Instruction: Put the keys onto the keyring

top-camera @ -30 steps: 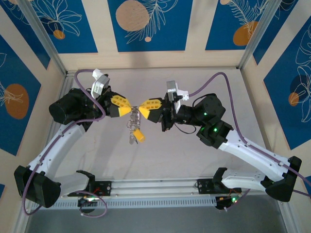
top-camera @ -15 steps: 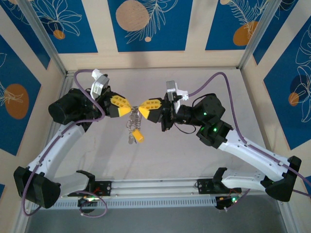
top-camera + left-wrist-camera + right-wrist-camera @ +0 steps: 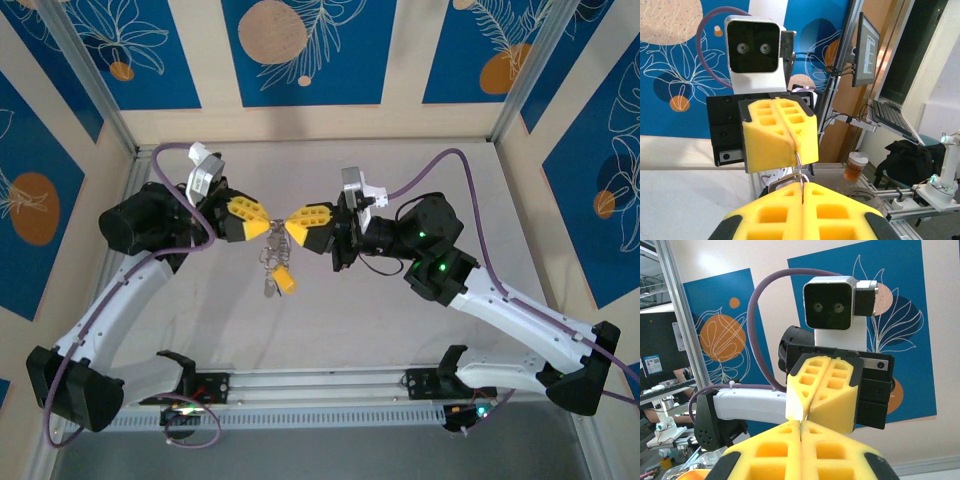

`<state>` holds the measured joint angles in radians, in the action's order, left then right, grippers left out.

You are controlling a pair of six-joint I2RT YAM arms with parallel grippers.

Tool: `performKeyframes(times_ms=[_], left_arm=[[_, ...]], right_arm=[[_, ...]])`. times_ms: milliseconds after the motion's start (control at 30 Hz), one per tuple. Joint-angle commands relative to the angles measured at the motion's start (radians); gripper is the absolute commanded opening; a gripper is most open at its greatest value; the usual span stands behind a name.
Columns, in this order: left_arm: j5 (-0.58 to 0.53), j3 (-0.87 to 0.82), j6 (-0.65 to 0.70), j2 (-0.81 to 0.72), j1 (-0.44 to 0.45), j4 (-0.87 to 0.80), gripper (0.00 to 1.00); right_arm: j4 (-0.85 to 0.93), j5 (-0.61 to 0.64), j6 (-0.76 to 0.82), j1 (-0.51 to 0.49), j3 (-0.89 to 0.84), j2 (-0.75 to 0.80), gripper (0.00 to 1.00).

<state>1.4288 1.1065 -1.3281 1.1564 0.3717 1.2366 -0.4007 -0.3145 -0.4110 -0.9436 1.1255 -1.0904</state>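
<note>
Pale grey table (image 3: pixel 400 330), walled in wood with blue leaf-print panels (image 3: pixel 300 50) on the far side. Over mid-table, left gripper (image 3: pixel 262 222) and right gripper (image 3: pixel 292 226) tip to tip, both clenched on the keyring (image 3: pixel 272 242). Hanging from it on the near side: keys (image 3: pixel 270 286) and a yellow tag (image 3: pixel 286 281). From the left wrist, thin wire loop pinched between yellow pads (image 3: pixel 775 135), with a monitor (image 3: pixel 867 50), keyboard (image 3: pixel 890 117) and cup (image 3: pixel 855 166) to the right. From the right wrist, a white arm (image 3: pixel 750 407) and a dark screen (image 3: pixel 655 347) at left.
</note>
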Motion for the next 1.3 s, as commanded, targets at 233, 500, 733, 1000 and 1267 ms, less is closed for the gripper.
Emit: performKeyframes(times_ms=[233,500,733,1000,1267], left_arm=[[-0.032,0.031,0.035,-0.031,0.009,0.0,0.0],[-0.03,0.03,0.036,-0.032,0.009,0.0,0.0],[-0.03,0.025,0.042,-0.035,0.008,-0.007,0.0],[-0.034,0.024,0.044,-0.037,0.009,-0.008,0.0],[-0.035,0.022,0.044,-0.036,0.009,-0.012,0.0]], right_arm=[[-0.019,-0.007,-0.003,-0.011,0.023,-0.012,0.0],[-0.017,-0.01,-0.003,-0.012,0.031,-0.016,0.0],[-0.014,-0.009,-0.002,-0.018,0.032,-0.012,0.0],[-0.018,-0.014,-0.003,-0.024,0.034,-0.017,0.0],[-0.024,-0.03,-0.005,-0.029,0.036,-0.021,0.0]])
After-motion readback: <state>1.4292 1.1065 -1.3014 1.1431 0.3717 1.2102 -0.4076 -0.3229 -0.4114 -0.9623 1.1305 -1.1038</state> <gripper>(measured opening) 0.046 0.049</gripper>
